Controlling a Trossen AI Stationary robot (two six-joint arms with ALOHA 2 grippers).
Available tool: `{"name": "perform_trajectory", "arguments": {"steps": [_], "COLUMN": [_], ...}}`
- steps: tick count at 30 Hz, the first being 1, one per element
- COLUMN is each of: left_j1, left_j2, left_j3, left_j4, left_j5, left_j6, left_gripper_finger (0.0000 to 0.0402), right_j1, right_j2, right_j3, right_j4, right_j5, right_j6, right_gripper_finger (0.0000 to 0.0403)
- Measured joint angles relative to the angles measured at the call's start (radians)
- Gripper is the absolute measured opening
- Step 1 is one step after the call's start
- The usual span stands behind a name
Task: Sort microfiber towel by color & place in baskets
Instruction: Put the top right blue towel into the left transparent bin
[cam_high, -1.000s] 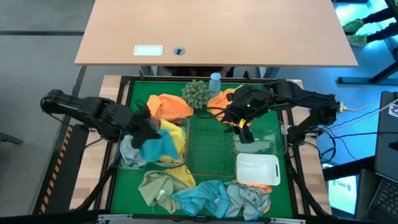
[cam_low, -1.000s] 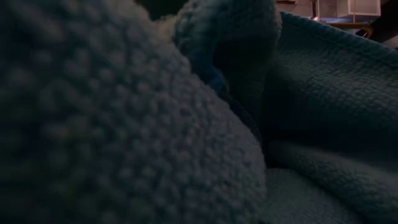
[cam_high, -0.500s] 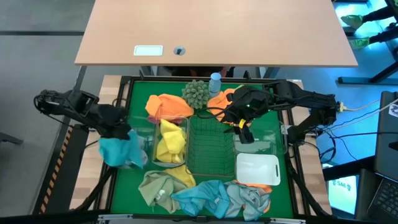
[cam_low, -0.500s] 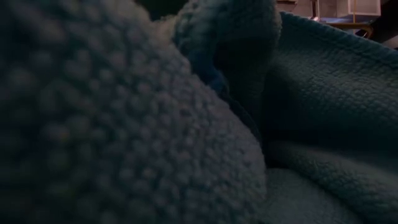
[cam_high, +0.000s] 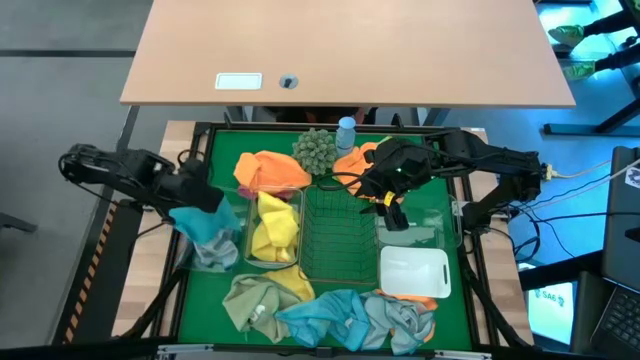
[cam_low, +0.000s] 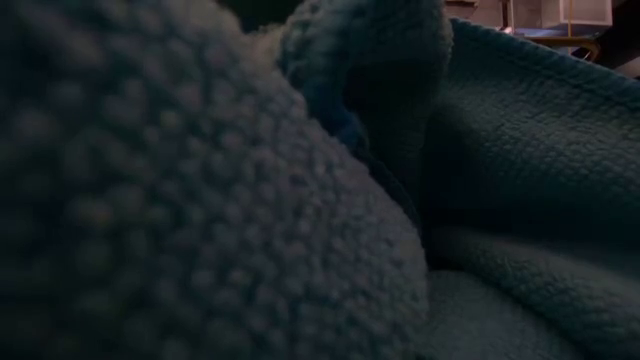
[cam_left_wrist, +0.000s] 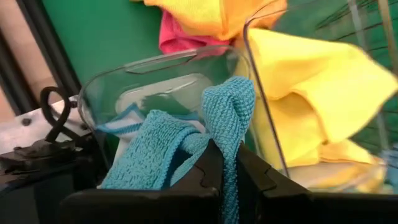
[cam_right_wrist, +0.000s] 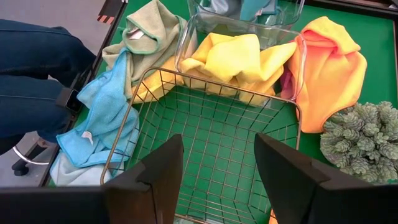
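1. Pinching a teal microfiber towel (cam_left_wrist: 186, 146), the left pincer (cam_left_wrist: 227, 171) is seen over the clear bin (cam_high: 212, 245) at the left edge of the green mat (cam_high: 222, 150), fingers clamped tight on a fold of the cloth.
2. In the high view that teal towel (cam_high: 197, 222) is draped down at the bin's far-left side, and some grey cloth is already piled inside the bin.
3. A second clear bin (cam_high: 272, 228) is set just beside it, stuffed with yellow towels (cam_right_wrist: 233, 56).
4. The dark wire-mesh basket (cam_right_wrist: 211, 134) is parked in the middle with nothing but green mat seen through its bottom.
5. The right pincer (cam_right_wrist: 217, 168) is held above the far right corner of that wire basket, fingers spread apart and gripping nothing.
6. A white bin (cam_high: 414, 270) is set to the right of the wire basket, with another clear bin (cam_high: 420, 222) just behind it.
7. An orange towel (cam_high: 272, 168) is left on the mat behind the yellow bin, near a grey-green spiky ball (cam_high: 316, 150) and a small blue bottle (cam_high: 346, 130).
8. Loose olive, yellow, light-blue and grey towels (cam_high: 335, 312) are heaped along the front edge of the desk.
9. The low view is filled by blue towel fabric (cam_low: 220, 200) right up against the lens.
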Motion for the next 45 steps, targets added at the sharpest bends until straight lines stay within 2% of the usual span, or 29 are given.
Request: {"name": "perform_trajectory", "arguments": {"steps": [9,18,21,28,39,45], "left_j1": [0.0,0.0,0.0,0.0,0.0,0.0], "left_j2": [0.202,0.357,0.391,0.426,0.425,0.425], "left_j3": [0.0,0.0,0.0,0.0,0.0,0.0], "left_j4": [0.026,0.141,0.148,0.15,0.142,0.142], "left_j5": [0.023,0.186,0.204,0.22,0.315,0.362], "left_j6": [0.006,0.174,0.255,0.371,0.415,0.477], "left_gripper_finger": [0.001,0.001,0.001,0.0015,0.009,0.0107], "right_j1": [0.0,0.0,0.0,0.0,0.0,0.0], "right_j2": [0.0,0.0,0.0,0.0,0.0,0.0], "right_j3": [0.0,0.0,0.0,0.0,0.0,0.0], "right_j4": [0.0,0.0,0.0,-0.001,-0.001,-0.005], "right_j5": [0.0,-0.001,-0.001,-0.001,-0.001,-0.001], "right_j6": [0.0,0.0,0.0,0.0,0.0,0.0], "right_gripper_finger": [0.0198,0.0198,0.0198,0.0198,0.0198,0.0198]}}
